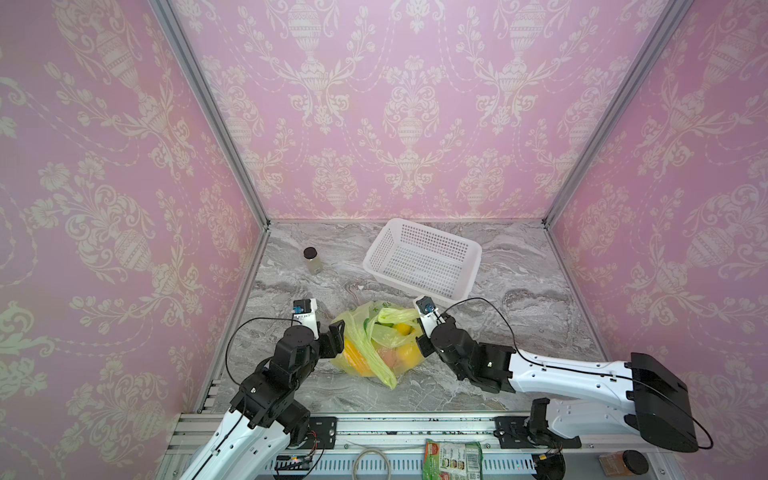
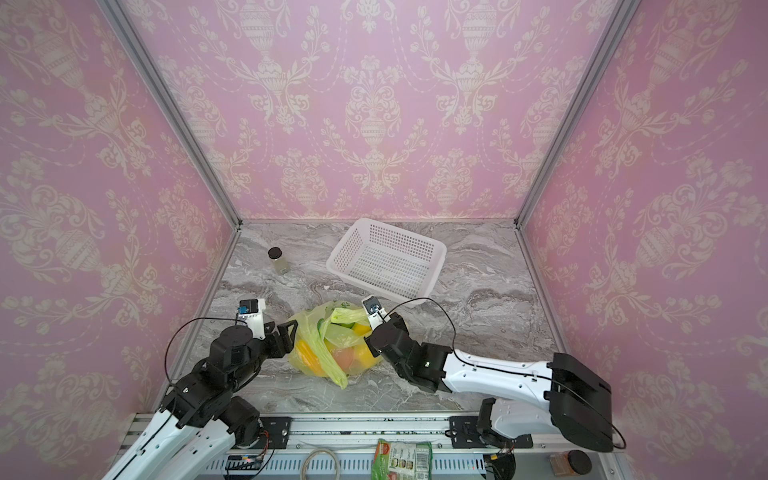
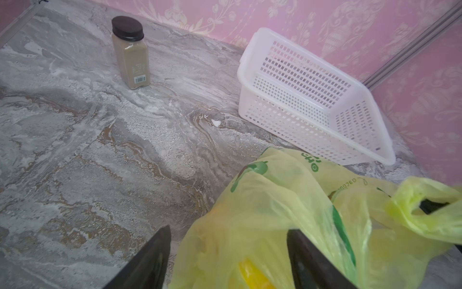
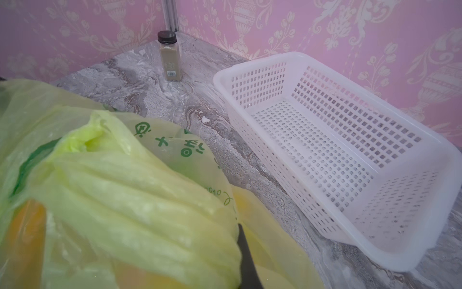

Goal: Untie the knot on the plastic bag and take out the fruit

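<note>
shows the plastic bag [image 1: 374,338] slumped near the front of the marble tabletop [image 1: 548,324], between two arms. finds the right gripper [image 1: 419,334] pinched together on one handle loop [image 1: 397,315], probably to hold the mouth up and open toward the white perforated basket [image 1: 380,249] just behind. catches the left gripper [image 1: 337,337] against the bag's opposite flank, fingers [image 3: 150,262] apart with thin film bulging between them, perhaps ready to brace that side or reach in. leaves the second handle loop [image 1: 380,365] trailing loose toward the front edge. reveals no tight knot in both top views, suggesting the tie is undone. shows the fruit [image 1: 402,329] inside, yellow and orange pieces glowing through the film. places a dark-capped spice jar [image 1: 312,261] well apart at the back left, out of play.
</note>
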Tool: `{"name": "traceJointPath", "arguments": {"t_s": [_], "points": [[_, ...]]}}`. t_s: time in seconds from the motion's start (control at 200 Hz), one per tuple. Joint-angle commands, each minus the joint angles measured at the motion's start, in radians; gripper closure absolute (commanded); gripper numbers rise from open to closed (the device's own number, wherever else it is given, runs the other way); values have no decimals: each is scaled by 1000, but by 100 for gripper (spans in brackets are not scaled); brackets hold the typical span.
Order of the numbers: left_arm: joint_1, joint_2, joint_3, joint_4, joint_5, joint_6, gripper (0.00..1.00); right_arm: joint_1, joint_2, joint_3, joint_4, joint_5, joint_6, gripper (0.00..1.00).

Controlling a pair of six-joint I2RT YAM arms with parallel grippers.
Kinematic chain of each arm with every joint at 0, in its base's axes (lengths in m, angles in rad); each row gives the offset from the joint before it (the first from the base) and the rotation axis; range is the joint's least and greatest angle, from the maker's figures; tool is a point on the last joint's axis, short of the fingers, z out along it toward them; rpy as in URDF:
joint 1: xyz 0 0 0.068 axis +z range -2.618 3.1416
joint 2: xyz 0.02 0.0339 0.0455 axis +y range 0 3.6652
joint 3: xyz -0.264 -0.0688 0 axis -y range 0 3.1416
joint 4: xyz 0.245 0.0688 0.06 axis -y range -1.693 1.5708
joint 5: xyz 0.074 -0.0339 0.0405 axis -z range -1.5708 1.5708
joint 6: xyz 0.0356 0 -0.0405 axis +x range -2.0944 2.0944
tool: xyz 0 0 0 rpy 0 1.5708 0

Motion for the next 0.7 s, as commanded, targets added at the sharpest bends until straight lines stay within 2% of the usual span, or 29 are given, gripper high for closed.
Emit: {"name": "traceJointPath", "arguments": {"t_s": [0.0, 0.16, 0.26, 0.36, 0.525, 0.696], "points": [[-115, -16, 7, 32, -63, 63, 24, -43, -67, -29, 27, -54, 134, 100], [-369, 39, 3, 121, -256, 146, 25, -53, -100, -20, 7, -56, 158, 100], [-493, 79, -1, 177, -372, 199, 25, -68, -90, 3, -39, -27, 199, 100], [-593, 97, -18, 248, -434, 260, 24, -112, -89, 13, -64, -35, 254, 100], [-671, 115, -50, 337, -444, 333, 19, -235, -78, 61, -95, -119, 335, 100], [-682, 127, -81, 400, -412, 370, 15, -346, 6, 166, -165, -156, 359, 100]]}}
